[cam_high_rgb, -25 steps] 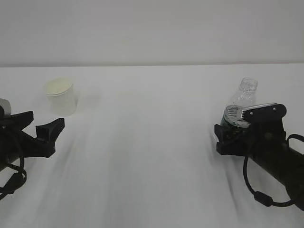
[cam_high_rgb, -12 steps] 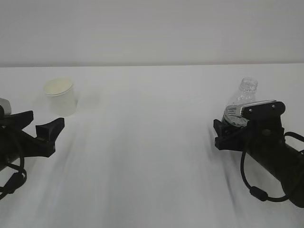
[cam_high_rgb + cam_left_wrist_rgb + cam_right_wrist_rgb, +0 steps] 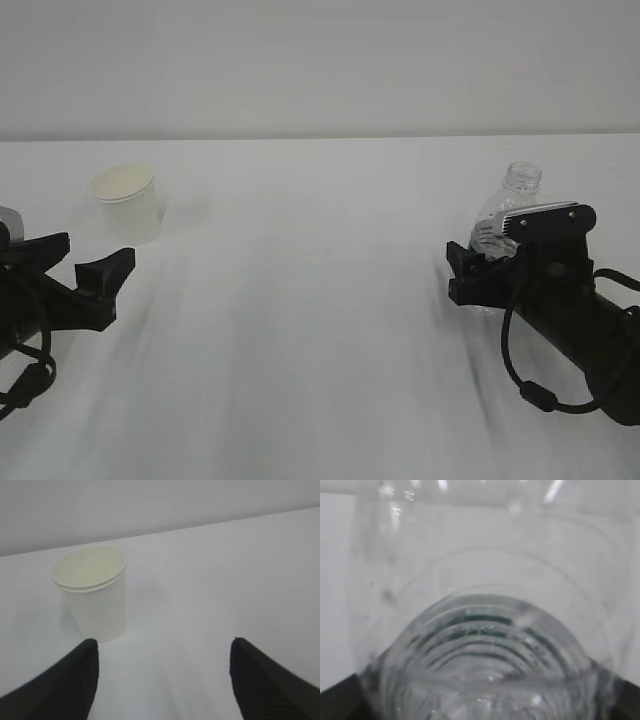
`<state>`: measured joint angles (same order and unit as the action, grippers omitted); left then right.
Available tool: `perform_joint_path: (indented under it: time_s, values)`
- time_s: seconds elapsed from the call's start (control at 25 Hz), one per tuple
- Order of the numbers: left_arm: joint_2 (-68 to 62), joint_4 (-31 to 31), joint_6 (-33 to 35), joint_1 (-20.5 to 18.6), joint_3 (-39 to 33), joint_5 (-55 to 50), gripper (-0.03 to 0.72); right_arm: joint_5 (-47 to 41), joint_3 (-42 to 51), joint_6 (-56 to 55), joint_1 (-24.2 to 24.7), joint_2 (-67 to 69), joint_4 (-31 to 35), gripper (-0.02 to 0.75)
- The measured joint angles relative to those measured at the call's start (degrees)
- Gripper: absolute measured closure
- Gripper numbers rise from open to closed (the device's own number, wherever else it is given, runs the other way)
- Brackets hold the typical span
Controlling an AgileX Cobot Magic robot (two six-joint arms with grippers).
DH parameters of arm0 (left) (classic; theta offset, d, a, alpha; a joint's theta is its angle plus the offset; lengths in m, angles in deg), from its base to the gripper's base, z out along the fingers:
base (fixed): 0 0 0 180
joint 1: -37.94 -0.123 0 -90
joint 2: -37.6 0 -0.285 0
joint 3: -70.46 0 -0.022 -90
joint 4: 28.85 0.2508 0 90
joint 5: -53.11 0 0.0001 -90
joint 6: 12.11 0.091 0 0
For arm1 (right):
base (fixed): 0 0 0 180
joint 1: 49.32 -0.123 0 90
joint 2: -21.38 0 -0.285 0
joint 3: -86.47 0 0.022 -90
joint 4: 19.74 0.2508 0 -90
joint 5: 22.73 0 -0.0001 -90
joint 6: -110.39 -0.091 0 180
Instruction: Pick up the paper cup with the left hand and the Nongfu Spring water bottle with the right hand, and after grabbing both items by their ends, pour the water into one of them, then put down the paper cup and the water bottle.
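The white paper cup (image 3: pixel 127 203) stands upright at the back left and shows in the left wrist view as the paper cup (image 3: pixel 93 592), ahead and left of the jaws. My left gripper (image 3: pixel 80 262) is open and empty a short way in front of it, in the wrist view as the left gripper (image 3: pixel 164 647). The clear Nongfu Spring water bottle (image 3: pixel 512 197) stands at the right, its capless neck up. My right gripper (image 3: pixel 485 270) is open, with its jaws on either side of the bottle's lower body. The ribbed bottle (image 3: pixel 485 630) fills the right wrist view. I cannot make out the water.
A white table (image 3: pixel 300 330) runs back to a pale wall. Nothing else stands on it. Black cables loop beside both arms.
My right gripper has slid forward and left around the bottle's lower part, hiding the green label. The bottle's neck has stayed put. The left arm and the cup have not moved.
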<state>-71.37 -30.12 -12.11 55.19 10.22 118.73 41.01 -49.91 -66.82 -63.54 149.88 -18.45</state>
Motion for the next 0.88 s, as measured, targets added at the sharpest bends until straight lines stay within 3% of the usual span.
perform_joint_path:
  time_s: [0.24, 0.48, 0.88]
  values:
    - [0.00, 0.00, 0.00, 0.00, 0.05, 0.00, 0.101, -0.09, 0.00, 0.00, 0.00, 0.00, 0.14, 0.159]
    - [0.00, -0.22, 0.00, 0.00, 0.05, 0.00, 0.101, -0.13, 0.00, 0.09, 0.00, 0.00, 0.17, 0.235]
    - [0.00, -0.68, 0.00, 0.00, 0.05, 0.00, 0.101, 0.14, 0.00, 0.13, 0.00, 0.08, 0.26, 0.237]
